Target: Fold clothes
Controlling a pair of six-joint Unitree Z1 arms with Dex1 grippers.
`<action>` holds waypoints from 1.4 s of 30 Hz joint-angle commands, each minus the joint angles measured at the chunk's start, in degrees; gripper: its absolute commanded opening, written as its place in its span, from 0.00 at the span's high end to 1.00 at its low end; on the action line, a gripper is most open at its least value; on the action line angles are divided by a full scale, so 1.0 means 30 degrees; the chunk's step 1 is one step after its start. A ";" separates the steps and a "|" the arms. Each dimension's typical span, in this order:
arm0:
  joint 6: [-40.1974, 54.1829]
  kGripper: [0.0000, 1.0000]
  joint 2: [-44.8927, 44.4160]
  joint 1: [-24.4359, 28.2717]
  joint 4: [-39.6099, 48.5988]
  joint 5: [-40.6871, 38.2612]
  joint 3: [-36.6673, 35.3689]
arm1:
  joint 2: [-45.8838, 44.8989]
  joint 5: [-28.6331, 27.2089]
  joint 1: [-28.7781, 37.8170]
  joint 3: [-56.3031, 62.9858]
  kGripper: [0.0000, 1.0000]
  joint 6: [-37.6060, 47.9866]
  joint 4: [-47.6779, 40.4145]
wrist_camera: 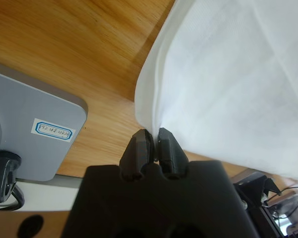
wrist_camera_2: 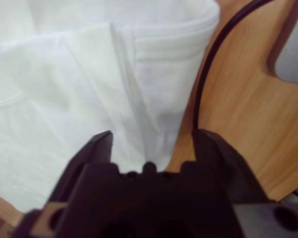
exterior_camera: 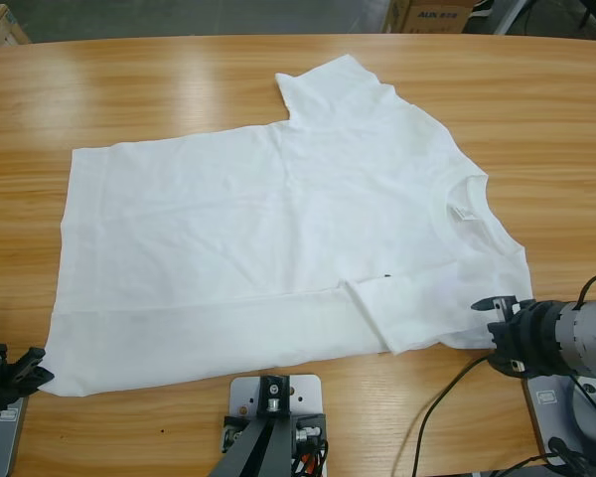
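With the near strip of the shirt (exterior_camera: 268, 238) folded, the left end effector (wrist_camera: 152, 140) pinches its lower-left corner, the right end effector (wrist_camera_2: 154, 144) spread at its lower-right edge; most folding remains.

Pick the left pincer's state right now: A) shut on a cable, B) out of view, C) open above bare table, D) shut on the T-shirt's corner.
D: in the left wrist view the left pincer has its jaws pressed together on a pinched corner of the white T-shirt, with the wooden table beside it.
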 commanded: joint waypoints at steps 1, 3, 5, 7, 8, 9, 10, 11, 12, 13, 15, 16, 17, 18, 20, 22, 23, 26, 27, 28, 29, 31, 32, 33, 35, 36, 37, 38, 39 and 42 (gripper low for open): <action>0.0180 1.00 -0.0141 0.0169 -0.0142 -0.0233 0.0357 | 0.0608 0.0043 0.0208 0.1010 0.79 -0.0506 -0.1183; 0.0180 1.00 -0.0211 0.0169 -0.0147 -0.0233 0.0363 | 0.0660 0.0067 0.0208 0.1004 0.81 -0.0541 -0.1213; 0.0180 1.00 -0.0287 0.0169 -0.0136 -0.0233 0.0363 | 0.0719 0.0090 0.0208 0.0998 0.81 -0.0577 -0.1213; 0.0180 1.00 -0.0340 0.0169 -0.0130 -0.0233 0.0369 | 0.0789 0.0102 0.0208 0.1004 0.81 -0.0577 -0.1242; 0.0180 1.00 -0.0346 0.0169 -0.0124 -0.0233 0.0375 | 0.0807 0.0120 0.0208 0.1010 0.81 -0.0577 -0.1242; 0.0180 1.00 -0.0346 0.0169 -0.0130 -0.0233 0.0363 | 0.0783 0.0126 0.0208 0.1010 0.81 -0.0582 -0.1260; 0.0180 1.00 -0.0346 0.0169 -0.0124 -0.0233 0.0363 | 0.0778 0.0149 0.0208 0.1022 0.90 -0.0682 -0.1266; 0.0186 1.00 -0.0346 0.0169 -0.0124 -0.0233 0.0363 | 0.0778 0.0225 0.0208 0.1010 0.99 -0.0852 -0.1271; 0.0209 1.00 -0.0358 0.0169 -0.0124 -0.0233 0.0363 | 0.0778 0.0331 0.0208 0.0992 1.00 -0.1069 -0.1260; 0.0209 1.00 -0.0381 0.0169 -0.0124 -0.0233 0.0363 | 0.0766 0.0495 0.0208 0.0992 1.00 -0.1180 -0.1236; 0.0215 1.00 -0.0405 0.0169 -0.0124 -0.0233 0.0363 | 0.0766 0.0881 0.0208 0.0922 1.00 -0.1163 -0.1037; 0.0239 1.00 -0.0428 0.0169 -0.0124 -0.0233 0.0363 | 0.0848 0.1004 0.0208 0.0887 1.00 -0.1163 -0.0943; 0.0239 1.00 -0.0469 0.0169 -0.0118 -0.0233 0.0363 | 0.0953 0.1116 0.0208 0.0858 1.00 -0.1163 -0.0896; 0.0239 1.00 -0.0504 0.0169 -0.0095 -0.0233 0.0363 | 0.1059 0.1192 0.0208 0.0846 1.00 -0.1163 -0.0873; 0.0239 1.00 -0.0522 0.0169 -0.0089 -0.0262 0.0363 | 0.1188 0.1309 0.0208 0.0846 1.00 -0.1163 -0.0861; 0.0239 1.00 -0.0539 0.0169 0.0011 -0.0350 0.0316 | 0.1106 0.1561 0.0208 0.0758 1.00 -0.1104 -0.0592; 0.0280 1.00 -0.0510 0.0169 0.0269 -0.0485 0.0181 | 0.1006 0.1795 0.0208 0.0594 1.00 -0.0987 -0.0141; 0.0807 1.00 -0.0440 0.0175 0.1833 -0.0877 -0.0774 | 0.0467 0.2376 0.0208 -0.0414 1.00 -0.0811 0.2039; 0.1071 1.00 -0.0346 0.0198 0.2343 -0.1012 -0.1114 | 0.0362 0.2376 0.0208 -0.0613 1.00 -0.0811 0.2443; 0.1282 1.00 -0.0281 0.0216 0.2882 -0.1124 -0.1436 | 0.0309 0.2364 0.0214 -0.0736 1.00 -0.0829 0.2690; 0.1446 1.00 -0.0281 0.0245 0.3479 -0.1217 -0.1764 | 0.0268 0.2399 0.0273 -0.0900 1.00 -0.0840 0.3018; 0.1756 1.00 -0.0311 0.0479 0.4294 -0.1381 -0.2133 | 0.0033 0.2569 0.0425 -0.1287 1.00 -0.0840 0.3809; 0.1803 1.00 -0.0311 0.0602 0.4440 -0.1434 -0.2180 | -0.0119 0.2627 0.0442 -0.1427 1.00 -0.0829 0.4096; 0.1838 1.00 -0.0199 0.0661 0.4446 -0.1475 -0.2180 | -0.0207 0.2645 0.0442 -0.1492 1.00 -0.0811 0.4231; 0.1938 1.00 0.0146 0.0667 0.4417 -0.1487 -0.2186 | -0.0219 0.2686 0.0442 -0.1527 1.00 -0.0817 0.4295; 0.1967 1.00 0.0176 0.0667 0.4435 -0.1487 -0.2186 | -0.0219 0.2733 0.0442 -0.1527 1.00 -0.0817 0.4295; 0.1967 1.00 0.0129 0.0667 0.4446 -0.1493 -0.2186 | -0.0189 0.2803 0.0442 -0.1527 1.00 -0.0811 0.4295; 0.1967 1.00 0.0076 0.0667 0.4446 -0.1487 -0.2186 | -0.0119 0.2879 0.0442 -0.1527 1.00 -0.0799 0.4295; 0.1967 1.00 0.0058 0.0667 0.4446 -0.1493 -0.2186 | -0.0013 0.2979 0.0442 -0.1527 1.00 -0.0770 0.4272; 0.1991 1.00 0.0064 0.0667 0.4417 -0.1504 -0.2145 | 0.0162 0.3260 0.0442 -0.1527 1.00 -0.0694 0.4195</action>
